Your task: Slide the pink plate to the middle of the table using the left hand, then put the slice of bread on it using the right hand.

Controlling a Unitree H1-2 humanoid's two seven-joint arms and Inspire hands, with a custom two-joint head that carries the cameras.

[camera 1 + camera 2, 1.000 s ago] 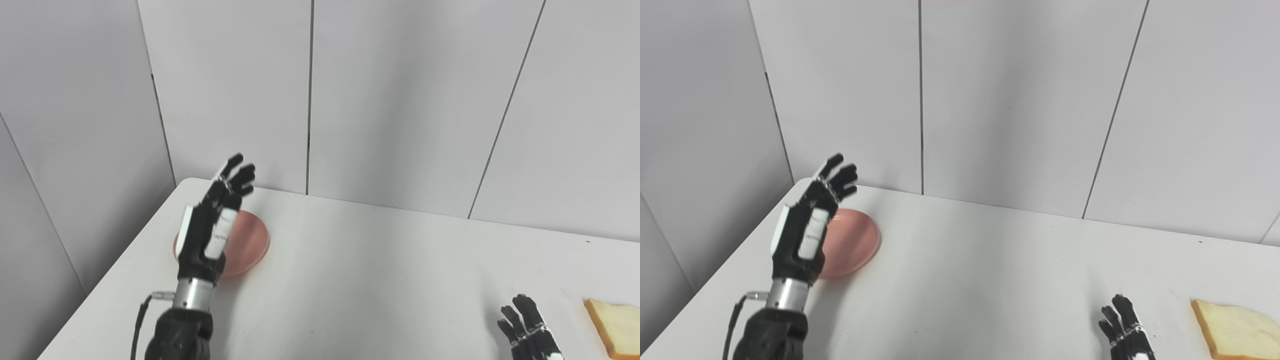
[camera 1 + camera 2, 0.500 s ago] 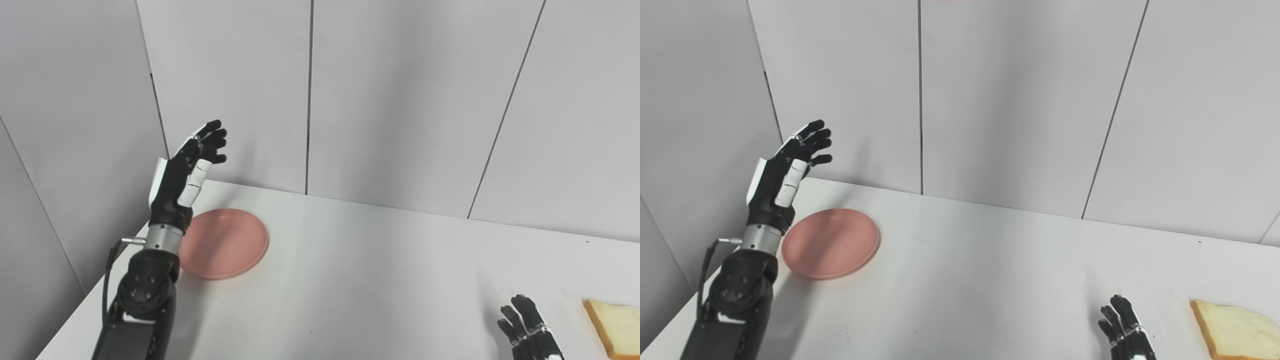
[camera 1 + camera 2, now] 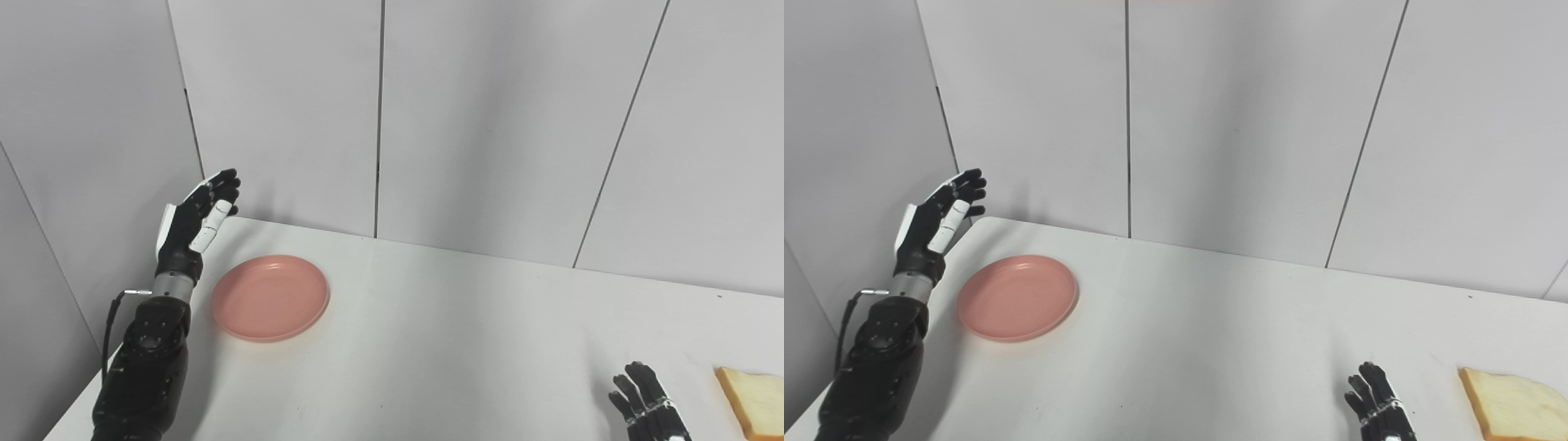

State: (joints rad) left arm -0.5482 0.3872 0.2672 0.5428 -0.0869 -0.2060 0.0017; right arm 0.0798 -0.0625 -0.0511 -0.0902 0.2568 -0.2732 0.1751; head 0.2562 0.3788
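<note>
The pink plate sits far left on the white table. The left hand, fingers apart and holding nothing, hangs beside it and should lower, then push gently right. The right hand waits loose near the bread slice.

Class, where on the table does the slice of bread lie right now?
The slice of bread lies flat at the table's near right corner, just right of the right hand, far from the pink plate.
</note>
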